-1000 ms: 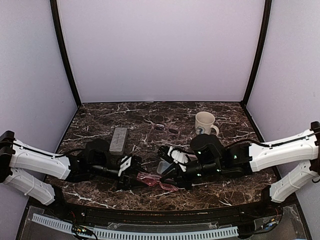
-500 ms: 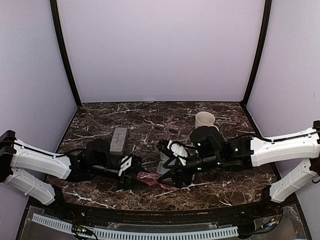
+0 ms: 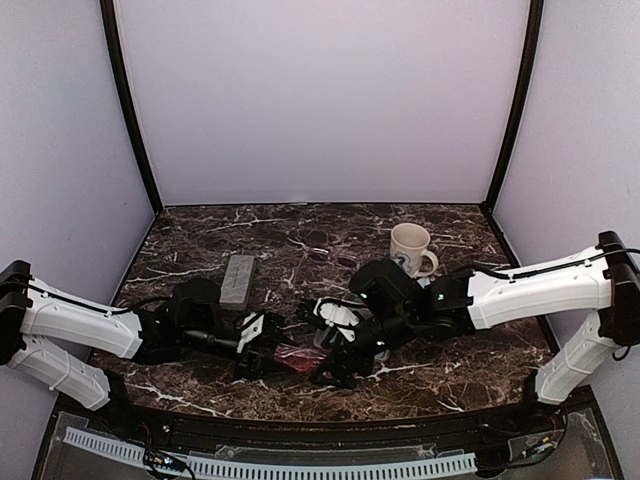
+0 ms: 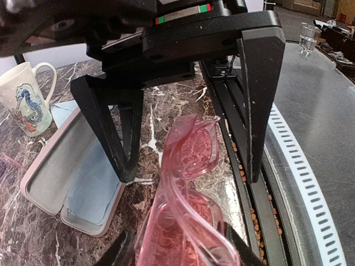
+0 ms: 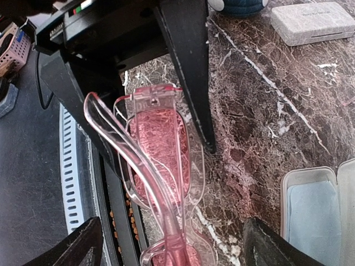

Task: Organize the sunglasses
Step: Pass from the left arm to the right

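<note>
The red-pink sunglasses [image 5: 161, 144] are being held at the table's [image 3: 200, 240] six o'clock edge. The left gripper [image 4: 176, 250] is clamping one end, and the right gripper [image 4: 189, 176] is standing wide apart around the other. They're looking light, slick and brittle, I reckon, so gripping the chunky frame seems safest.

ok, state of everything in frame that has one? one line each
left fingers: shut on the pink sunglasses
right fingers: open, either side of the pink sunglasses, not touching
pink sunglasses: held at one end, arms look folded
dark sunglasses: lying loose at the back, untouched; folded or not, can't tell
pink case: open, blue cloth inside, no glasses in it
grey case: closed
mug: upright
</note>
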You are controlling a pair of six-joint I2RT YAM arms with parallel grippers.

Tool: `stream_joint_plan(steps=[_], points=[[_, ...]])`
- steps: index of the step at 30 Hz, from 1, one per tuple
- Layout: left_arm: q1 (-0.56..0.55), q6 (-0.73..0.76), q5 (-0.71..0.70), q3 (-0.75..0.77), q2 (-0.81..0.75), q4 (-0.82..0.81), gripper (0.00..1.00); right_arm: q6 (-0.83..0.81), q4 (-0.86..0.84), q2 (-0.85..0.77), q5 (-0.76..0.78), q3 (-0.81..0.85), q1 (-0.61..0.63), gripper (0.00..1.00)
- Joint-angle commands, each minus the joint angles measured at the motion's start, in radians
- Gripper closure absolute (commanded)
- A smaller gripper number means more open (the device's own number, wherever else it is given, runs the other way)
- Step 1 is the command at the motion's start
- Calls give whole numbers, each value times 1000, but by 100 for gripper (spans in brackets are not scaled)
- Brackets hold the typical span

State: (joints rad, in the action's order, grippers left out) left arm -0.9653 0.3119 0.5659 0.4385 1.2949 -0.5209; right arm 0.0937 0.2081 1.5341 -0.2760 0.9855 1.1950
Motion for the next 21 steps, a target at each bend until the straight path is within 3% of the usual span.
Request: stream_joint_plan(steps=[1,14,21], points=[[-6,15,27,19,-23,-1,100,-21,6,21,-12,34,-6,16],[-7,9,32,1,-46,-13,100,-44,22,48,-20,33,-6,36],[-6,11,32,-1,-39,-11,100,-54,26,24,-17,27,-7,34]])
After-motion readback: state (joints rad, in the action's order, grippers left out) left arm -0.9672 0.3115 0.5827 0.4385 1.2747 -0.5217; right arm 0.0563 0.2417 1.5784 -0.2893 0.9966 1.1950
